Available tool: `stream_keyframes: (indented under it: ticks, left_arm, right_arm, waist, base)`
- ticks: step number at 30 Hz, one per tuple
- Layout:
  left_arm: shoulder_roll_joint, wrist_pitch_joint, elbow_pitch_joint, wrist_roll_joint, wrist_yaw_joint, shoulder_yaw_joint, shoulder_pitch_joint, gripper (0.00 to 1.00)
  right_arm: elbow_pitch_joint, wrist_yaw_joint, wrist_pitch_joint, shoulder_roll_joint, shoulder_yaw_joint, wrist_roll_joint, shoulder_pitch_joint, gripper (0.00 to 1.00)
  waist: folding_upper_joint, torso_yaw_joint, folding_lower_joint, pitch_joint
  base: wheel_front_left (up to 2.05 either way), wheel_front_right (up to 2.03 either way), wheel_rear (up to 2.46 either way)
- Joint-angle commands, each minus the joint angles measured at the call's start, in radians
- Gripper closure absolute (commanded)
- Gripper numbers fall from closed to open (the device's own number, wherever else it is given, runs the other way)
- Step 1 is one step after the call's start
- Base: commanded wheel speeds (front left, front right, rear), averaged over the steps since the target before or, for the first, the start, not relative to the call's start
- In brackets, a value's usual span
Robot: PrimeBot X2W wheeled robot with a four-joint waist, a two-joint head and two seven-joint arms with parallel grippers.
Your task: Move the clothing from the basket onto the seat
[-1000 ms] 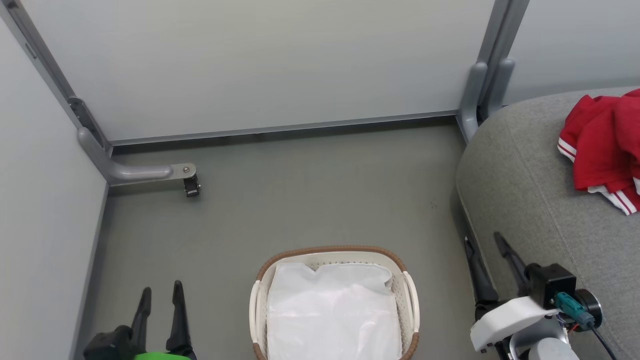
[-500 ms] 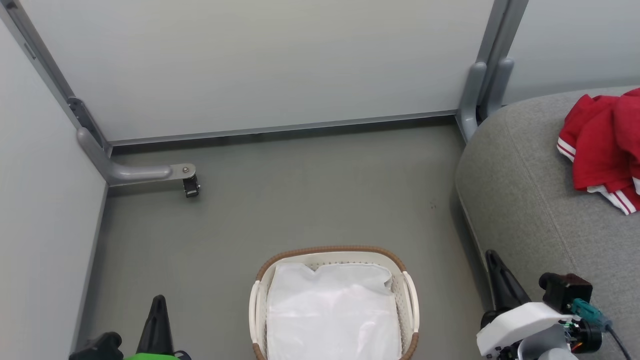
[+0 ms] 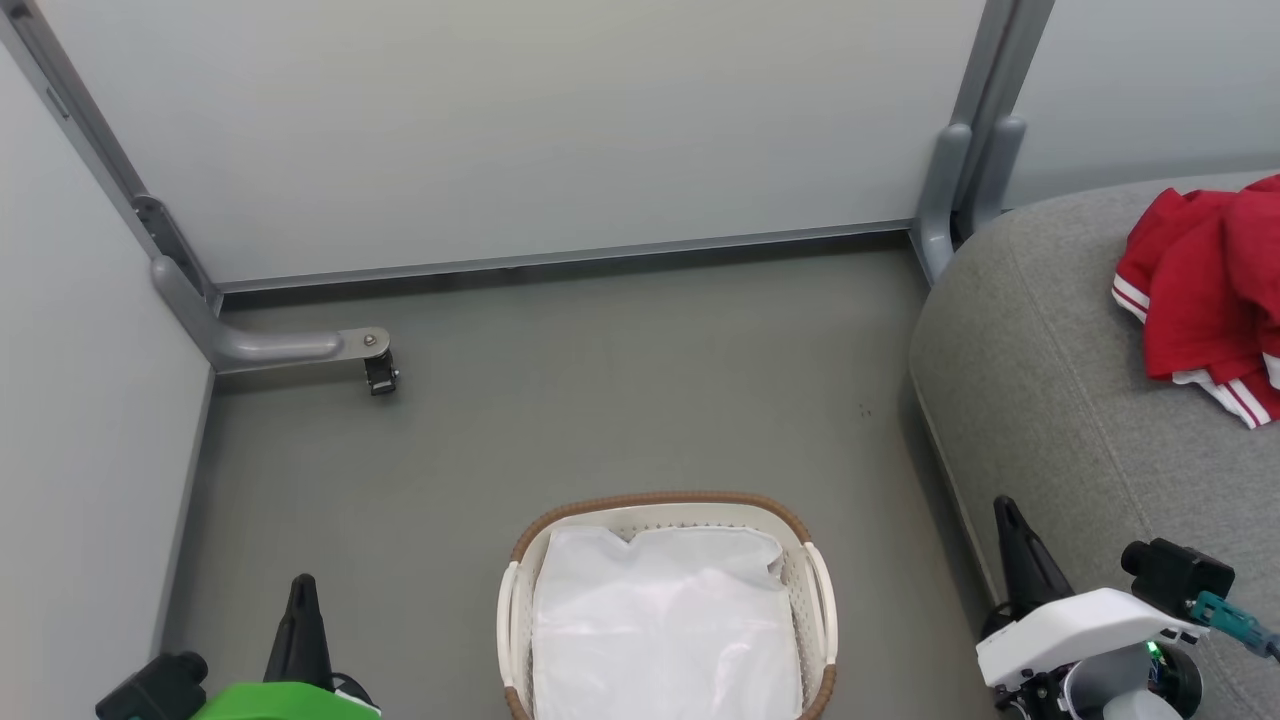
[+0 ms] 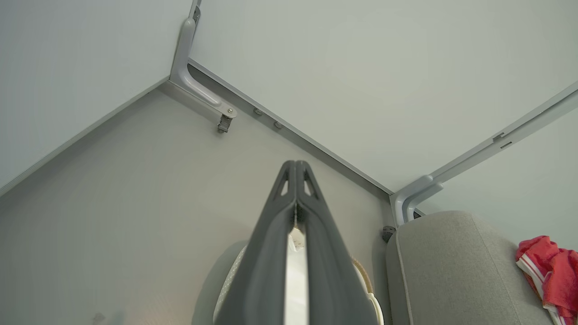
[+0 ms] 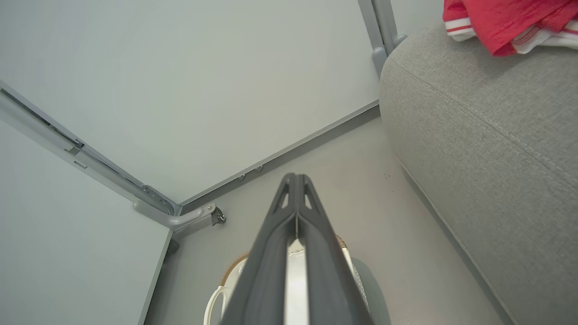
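Basket point(image 3: 660, 499) upright, mouth upward, handles point(image 3: 511, 620) left and right; clothing point(image 3: 1195, 285) on seat point(image 3: 1050, 390)

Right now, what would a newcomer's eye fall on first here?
The red sports garments with red-and-white striped trim stand out, heaped on the large grey fabric sofa seat at the right. Next comes the oval white perforated basket with a brown woven rim on the floor at bottom centre, holding a plain white liner sheet. The left gripper and right gripper flank it, fingers shut.
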Motion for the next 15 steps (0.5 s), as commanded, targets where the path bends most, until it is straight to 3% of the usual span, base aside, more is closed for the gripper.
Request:
stream_keyframes:
  ticks: [1, 15]
  left_arm:
    - [0.003, 0.01, -0.019, -0.039, -0.008, 0.01, -0.033, 1.0]
    - [0.003, 0.061, -0.025, -0.212, -0.015, 0.03, -0.061, 1.0]
  right_arm:
    - [-0.018, 0.0, 0.008, -0.006, -0.007, 0.042, -0.023, 1.0]
    - [-0.027, 0.0, 0.058, -0.008, -0.032, 0.239, -0.033, 1.0]
  waist:
    - [0.0, 0.0, 0.0, 0.0]
    - [0.0, -0.002, 0.0, 0.0]
  base:
    - [0.0, 0.0, 0.0]
    - [0.0, 0.0, 0.0]
